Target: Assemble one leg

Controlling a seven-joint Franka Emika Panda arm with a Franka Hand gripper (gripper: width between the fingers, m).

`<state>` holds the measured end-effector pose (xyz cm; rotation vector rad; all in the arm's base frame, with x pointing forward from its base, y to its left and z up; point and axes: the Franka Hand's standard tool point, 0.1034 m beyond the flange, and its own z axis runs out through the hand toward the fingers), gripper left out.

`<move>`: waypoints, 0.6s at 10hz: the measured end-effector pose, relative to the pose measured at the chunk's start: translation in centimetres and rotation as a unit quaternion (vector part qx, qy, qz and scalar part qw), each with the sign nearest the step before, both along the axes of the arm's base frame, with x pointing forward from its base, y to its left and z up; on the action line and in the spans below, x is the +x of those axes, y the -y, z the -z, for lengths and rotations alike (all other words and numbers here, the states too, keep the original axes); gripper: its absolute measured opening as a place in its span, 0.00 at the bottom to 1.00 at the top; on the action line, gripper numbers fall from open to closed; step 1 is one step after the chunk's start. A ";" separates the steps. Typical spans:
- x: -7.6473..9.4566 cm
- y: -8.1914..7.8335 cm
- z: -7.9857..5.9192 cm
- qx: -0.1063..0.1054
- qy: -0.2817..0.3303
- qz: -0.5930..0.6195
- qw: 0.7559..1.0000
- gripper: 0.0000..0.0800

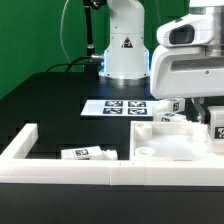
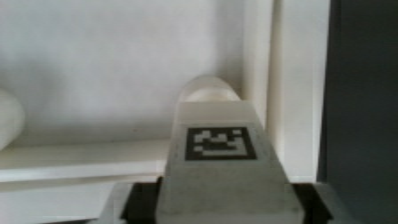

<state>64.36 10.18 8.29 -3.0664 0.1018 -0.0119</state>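
Observation:
My gripper [image 2: 217,205] is shut on a leg [image 2: 217,140], a short white post with a black-and-white tag on the side facing the camera. Dark fingers [image 2: 143,203] press on both of its sides. The leg's tip hangs over the large flat white panel [image 2: 107,60], close to a raised white edge. In the exterior view my gripper [image 1: 207,108] is at the right, low over the panel [image 1: 170,148]. The held leg [image 1: 216,126] shows only partly under it. Another leg [image 1: 86,153] lies flat at the left of the panel.
The marker board [image 1: 124,107] lies in front of the robot base [image 1: 125,50]. The long white L-shaped border wall [image 1: 60,170] runs along the front and up the exterior view's left. More tagged white parts [image 1: 168,116] lie behind the panel. The panel has a round hole [image 1: 146,152].

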 end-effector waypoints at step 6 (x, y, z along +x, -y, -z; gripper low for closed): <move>-0.3 0.1 0.1 0.005 0.009 0.180 0.984 0.36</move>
